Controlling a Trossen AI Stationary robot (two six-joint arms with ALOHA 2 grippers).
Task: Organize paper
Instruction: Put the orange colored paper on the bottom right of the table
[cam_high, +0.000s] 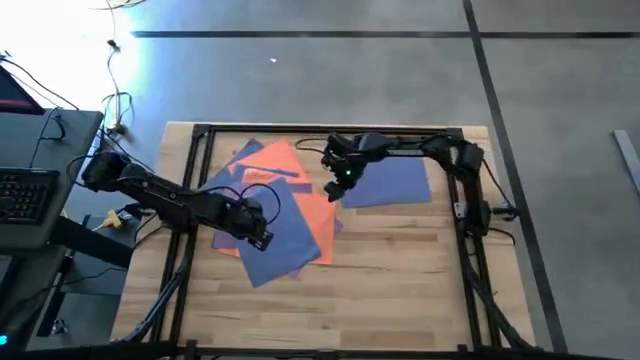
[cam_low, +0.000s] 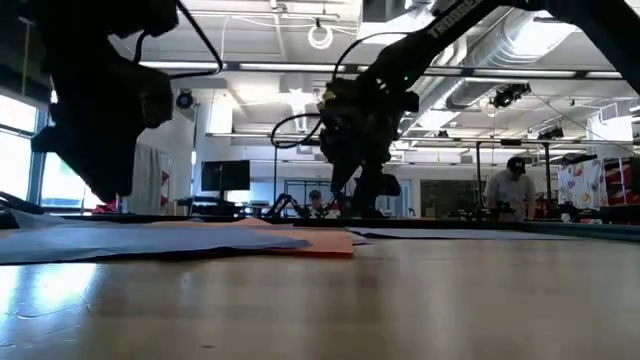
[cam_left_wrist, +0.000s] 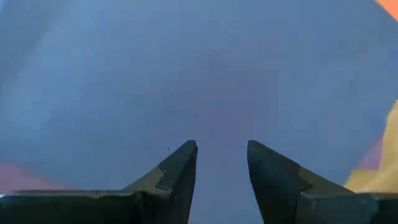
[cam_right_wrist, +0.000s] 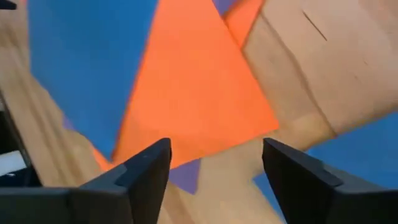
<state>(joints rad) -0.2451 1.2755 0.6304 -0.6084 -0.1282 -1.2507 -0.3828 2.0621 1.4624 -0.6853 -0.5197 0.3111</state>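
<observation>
left gripper (cam_high: 262, 238): fingers parted, over blue sheet (cam_high: 285, 240) | right gripper (cam_high: 333, 190): fingers spread, above orange sheet (cam_high: 285, 170) | separate blue sheet (cam_high: 395, 182) lies on worktop (cam_high: 400, 280)

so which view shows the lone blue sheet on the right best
The high view: the lone blue sheet lies flat apart from the pile, beside the right hand. The low view shows it only edge-on, the right wrist view only a corner. The left wrist view shows another blue sheet instead.

Grey concrete floor (cam_high: 300, 80), wooden table (cam_high: 400, 270), keyboard desk (cam_high: 25, 190), ceiling ring light (cam_low: 320, 36)
</observation>
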